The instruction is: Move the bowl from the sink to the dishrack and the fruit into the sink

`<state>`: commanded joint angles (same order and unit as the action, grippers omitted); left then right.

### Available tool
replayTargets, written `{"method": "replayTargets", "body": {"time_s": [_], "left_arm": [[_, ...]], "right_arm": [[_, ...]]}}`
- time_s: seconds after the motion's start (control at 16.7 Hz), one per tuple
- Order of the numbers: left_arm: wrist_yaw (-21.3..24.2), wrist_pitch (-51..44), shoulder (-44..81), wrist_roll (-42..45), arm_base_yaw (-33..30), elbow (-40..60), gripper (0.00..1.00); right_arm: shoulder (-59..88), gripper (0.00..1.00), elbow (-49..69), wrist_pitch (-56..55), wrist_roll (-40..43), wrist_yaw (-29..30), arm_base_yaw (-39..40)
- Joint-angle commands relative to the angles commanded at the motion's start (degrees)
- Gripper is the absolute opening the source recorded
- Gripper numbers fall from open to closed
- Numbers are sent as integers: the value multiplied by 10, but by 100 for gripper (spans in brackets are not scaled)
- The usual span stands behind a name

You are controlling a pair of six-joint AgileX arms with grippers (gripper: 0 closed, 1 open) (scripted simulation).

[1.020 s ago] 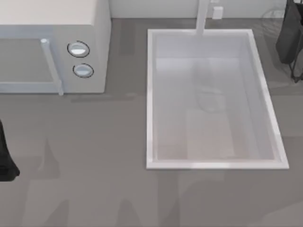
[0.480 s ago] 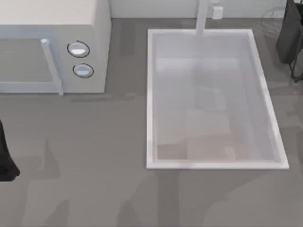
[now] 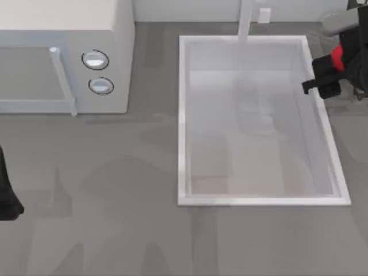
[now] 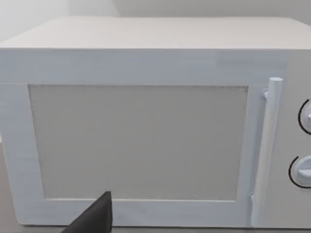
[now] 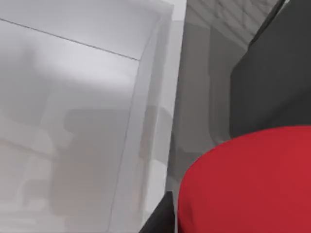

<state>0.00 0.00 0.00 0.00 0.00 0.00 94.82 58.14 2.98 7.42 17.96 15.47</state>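
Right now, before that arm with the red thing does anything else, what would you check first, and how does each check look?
1. Fruit held in the right gripper: ok; the right wrist view shows it close up.
2. Gripper over the sink: not ok, it hangs at the right rim.
3. Basin free for the drop: ok.
4. Bowl on the dishrack: cannot tell.
5. Left arm parked at the table's left edge: ok.

White, grey and one spot of red

White sink (image 3: pixel 182 121), white microwave (image 3: pixel 118 34), grey counter (image 3: pixel 115 190); bright red fruit (image 3: pixel 337 56) against the black right pincer (image 3: pixel 322 77).
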Motion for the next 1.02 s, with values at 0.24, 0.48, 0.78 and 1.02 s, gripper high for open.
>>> {"method": "replayTargets", "body": {"time_s": [0.24, 0.48, 0.78, 1.02], "left_arm": [[0, 0, 0, 0, 0, 0, 100], [0, 0, 0, 0, 0, 0, 100], [0, 0, 0, 0, 0, 0, 100], [0, 0, 0, 0, 0, 0, 100]], "right_arm": [[-6, 0, -71, -236, -37, 83, 100], [-17, 0, -133, -424, -66, 156, 173], [-30, 0, -174, -531, -85, 206, 217], [-30, 0, -175, -535, -86, 208, 218]]}}
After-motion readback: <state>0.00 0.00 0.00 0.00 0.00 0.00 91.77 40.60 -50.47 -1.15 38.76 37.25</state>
